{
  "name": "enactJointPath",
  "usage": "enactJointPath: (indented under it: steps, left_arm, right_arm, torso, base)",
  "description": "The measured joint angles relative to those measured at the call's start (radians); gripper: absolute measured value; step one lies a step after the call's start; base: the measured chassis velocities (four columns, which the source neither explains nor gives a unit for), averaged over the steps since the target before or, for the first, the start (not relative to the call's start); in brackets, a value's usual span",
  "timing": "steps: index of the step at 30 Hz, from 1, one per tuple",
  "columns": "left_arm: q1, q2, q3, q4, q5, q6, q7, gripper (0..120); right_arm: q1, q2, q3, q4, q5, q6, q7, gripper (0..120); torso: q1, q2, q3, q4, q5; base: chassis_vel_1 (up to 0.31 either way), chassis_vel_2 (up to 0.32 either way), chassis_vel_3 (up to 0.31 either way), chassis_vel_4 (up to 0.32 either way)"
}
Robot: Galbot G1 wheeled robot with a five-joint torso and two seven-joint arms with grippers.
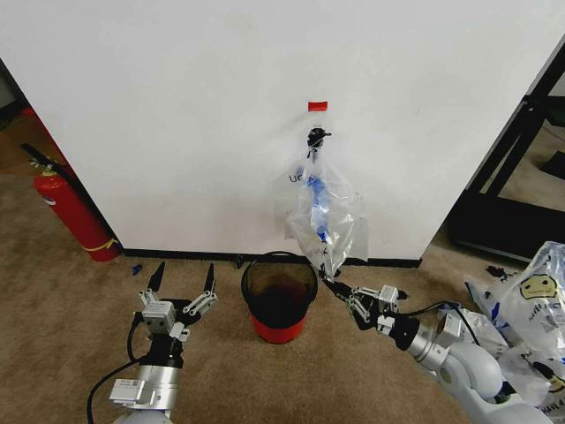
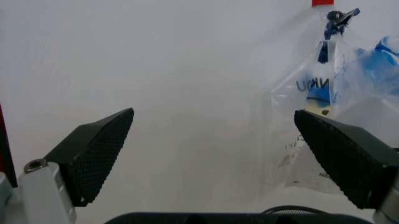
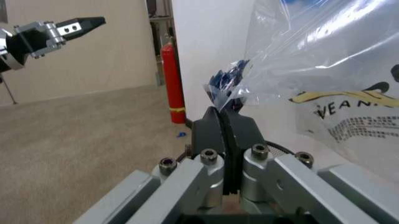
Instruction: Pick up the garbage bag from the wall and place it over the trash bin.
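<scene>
Head view puts your thin translucent plastic garbage bag [image 1: 325, 216] with blue print hanging from the black hook [image 1: 314, 137] on the large white wall panel [image 1: 177, 106], just under the small red tape mark [image 1: 317, 106]. Your right gripper [image 1: 328, 281] is clenched on the bag's bottom edge, fingers pressed together in the right wrist view [image 3: 225, 126], just beside the rim of the small round black wire-mesh trash bin [image 1: 279, 296] with its red base. The bin stands on the carpet close to the wall's black base strip, directly below and slightly left of the bag.

Your left gripper [image 1: 184, 284] hovers left of the bin with its fingers spread wide, touching nothing, bare carpet around it. A red fire extinguisher [image 1: 75, 216] leans at the wall's left end, well apart. A heap of smiley-printed bags [image 1: 538, 309] sits at your far right, cut off by the frame. The bag's lettering is too crumpled to read fully.
</scene>
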Motion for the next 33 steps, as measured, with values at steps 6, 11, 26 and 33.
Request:
enactJointPath:
  steps: [6,11,26,33]
  left_arm:
    - [-0.001,0.0,0.0,0.003,0.0,0.0,0.0,100]
    - [-0.001,-0.002,0.003,0.007,0.003,0.0,0.0,100]
    - [-0.036,0.016,0.023,0.019,-0.002,0.021,-0.004,100]
    - [-0.127,0.108,0.073,0.0,-0.046,0.103,-0.013,100]
  right_arm:
    - [0.002,0.0,0.004,-0.008,0.001,0.004,0.0,0]
    - [0.015,-0.006,0.003,-0.033,-0.019,0.017,-0.012,0]
    - [0.069,-0.008,-0.032,-0.051,0.001,0.037,0.104,0]
    - [0.133,0.003,-0.107,0.001,0.123,-0.01,0.351,0]
  torso:
    - [0.0,0.0,0.0,0.0,0.0]
    - [0.0,0.0,0.0,0.0,0.0]
    - [0.0,0.0,0.0,0.0,-0.0001]
    - [0.0,0.0,0.0,0.0,-0.0002]
  base:
    - [0.0,0.0,0.0,0.0]
    - [0.0,0.0,0.0,0.0]
    - [0.0,0.0,0.0,0.0]
    - [0.0,0.0,0.0,0.0]
